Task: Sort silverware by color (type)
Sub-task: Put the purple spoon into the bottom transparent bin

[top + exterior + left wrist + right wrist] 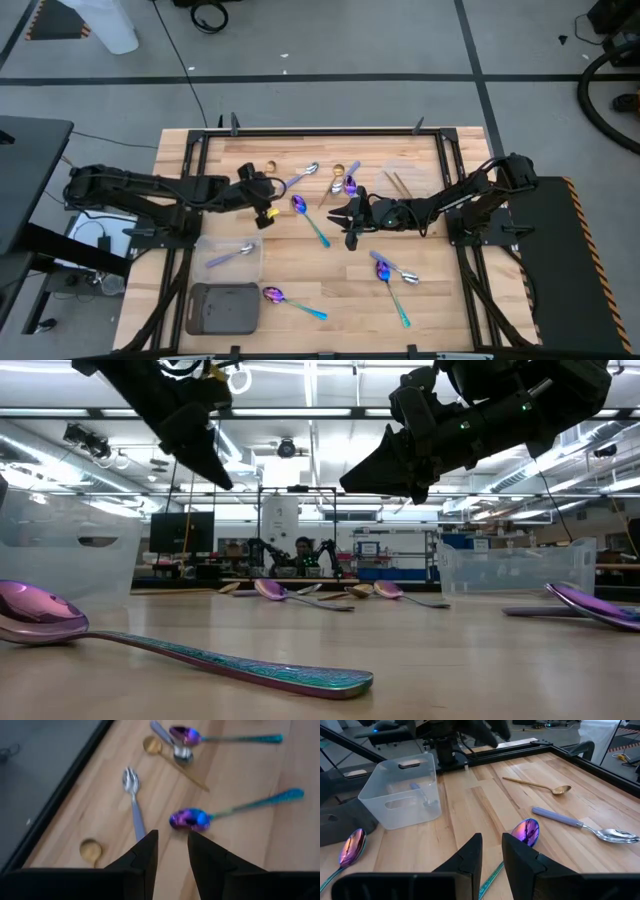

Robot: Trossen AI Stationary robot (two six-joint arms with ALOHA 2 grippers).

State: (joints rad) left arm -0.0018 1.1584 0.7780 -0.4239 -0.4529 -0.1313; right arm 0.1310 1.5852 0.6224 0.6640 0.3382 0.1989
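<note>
The silverware lies scattered on the wooden table [330, 300]. An iridescent spoon with a teal handle [308, 218] lies between my two grippers. A lavender-handled silver fork [300, 178] and a gold spoon [270, 167] lie farther back. My left gripper [268, 195] hangs above the table left of them, open with a narrow gap [172, 852] and nothing in it. My right gripper [338, 213] hangs to their right, also narrowly open [491, 852] and empty, to the right of the spoon's teal handle [492, 872]. In the low view both grippers [205, 455] [385, 470] stand well clear of the tabletop.
A clear tray [232, 255] at the near left holds a lavender utensil. A dark grey tray [224, 305] sits in front of it, with an iridescent spoon [292, 302] beside it. More utensils lie at the near right [395, 278] and far middle [342, 181]. Gold sticks [398, 183] lie at the far right.
</note>
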